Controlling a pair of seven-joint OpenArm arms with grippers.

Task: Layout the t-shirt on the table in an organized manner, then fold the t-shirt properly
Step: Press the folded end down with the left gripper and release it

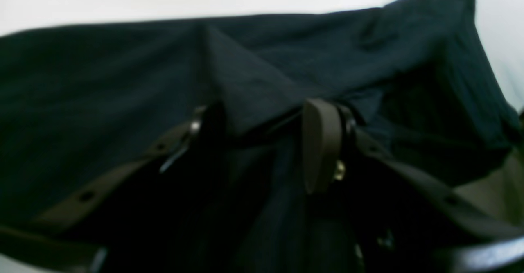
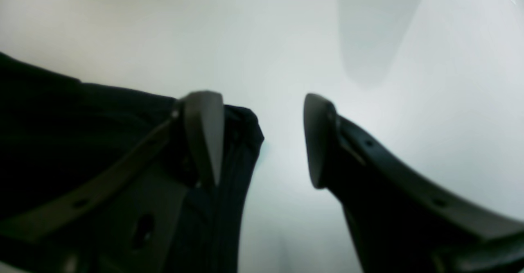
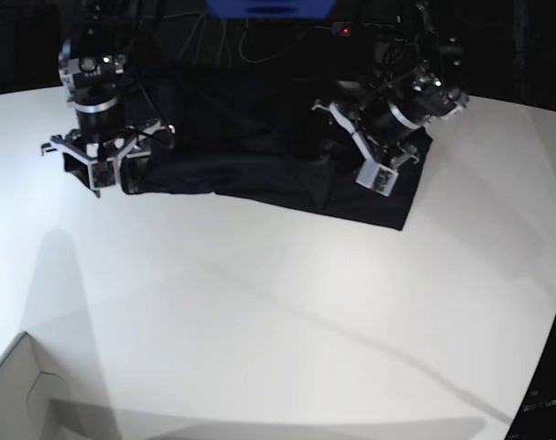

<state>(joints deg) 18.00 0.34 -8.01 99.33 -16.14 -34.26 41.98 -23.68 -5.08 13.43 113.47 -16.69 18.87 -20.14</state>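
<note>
White counter [image 3: 287, 312] fills my view; the black t-shirt [image 3: 260, 156] lies at its far edge. My left fingers [image 1: 262, 142] pinch a raised fold of it. My right fingers [image 2: 264, 138] stand spread at the shirt's corner, one finger over cloth, bare counter between them.

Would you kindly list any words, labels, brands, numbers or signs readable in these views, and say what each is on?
None can be read.
The t-shirt is plain black, with no print showing.
The table is bare white, with no markings.
The arms show only small green and red lights in the base view, no legible text.
The box corner carries nothing readable.
</note>
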